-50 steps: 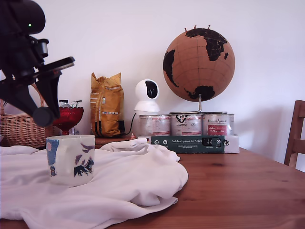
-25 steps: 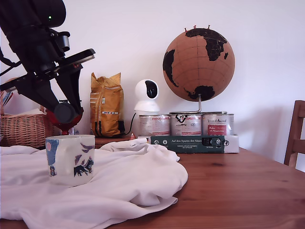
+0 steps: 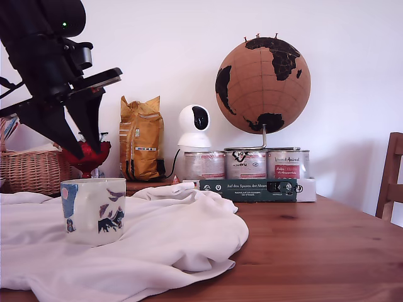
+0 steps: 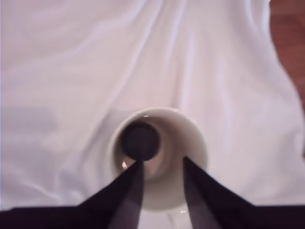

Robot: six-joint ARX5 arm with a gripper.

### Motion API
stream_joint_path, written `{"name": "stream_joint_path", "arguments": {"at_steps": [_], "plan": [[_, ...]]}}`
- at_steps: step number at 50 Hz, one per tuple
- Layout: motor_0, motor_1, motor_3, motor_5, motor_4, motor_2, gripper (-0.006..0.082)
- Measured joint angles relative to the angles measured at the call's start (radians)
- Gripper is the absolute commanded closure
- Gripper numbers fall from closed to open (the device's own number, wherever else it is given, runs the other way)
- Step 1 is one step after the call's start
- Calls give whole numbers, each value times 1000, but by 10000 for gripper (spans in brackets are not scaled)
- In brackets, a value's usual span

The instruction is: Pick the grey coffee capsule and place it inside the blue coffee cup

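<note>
The blue coffee cup (image 3: 94, 211), cream with blue patches and dark figures, stands upright on a white cloth (image 3: 170, 239). In the wrist view the grey coffee capsule (image 4: 139, 140) lies flat inside the cup (image 4: 190, 138), on its bottom. The capsule is hidden in the exterior view. My gripper (image 3: 87, 151) hangs a little above the cup's rim and points down. Its black fingers (image 4: 128, 191) are apart with nothing between them, so the gripper (image 4: 162, 164) is open.
Behind the cup stand a wicker basket (image 3: 28, 170), a red glass bowl (image 3: 94, 157), a yellow bag (image 3: 141, 138) and a white camera (image 3: 194, 126). Tins (image 3: 245, 165) on a book and a globe (image 3: 263, 77) stand at the back. A chair (image 3: 390, 176) is at the exterior view's right.
The arm swung right to over the cup with the capsule in its fingers. The fingers have since opened, and the capsule has dropped into the cup.
</note>
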Motion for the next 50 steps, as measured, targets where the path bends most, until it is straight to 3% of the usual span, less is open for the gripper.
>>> {"name": "stream_joint_path", "arguments": {"at_steps": [8, 14, 41, 50], "plan": [[-1, -61, -5, 77, -122, 0, 786], [8, -171, 9, 101, -143, 0, 786], [180, -389, 93, 247, -71, -4, 786], [201, -534, 175, 258, -56, -96, 786]]}}
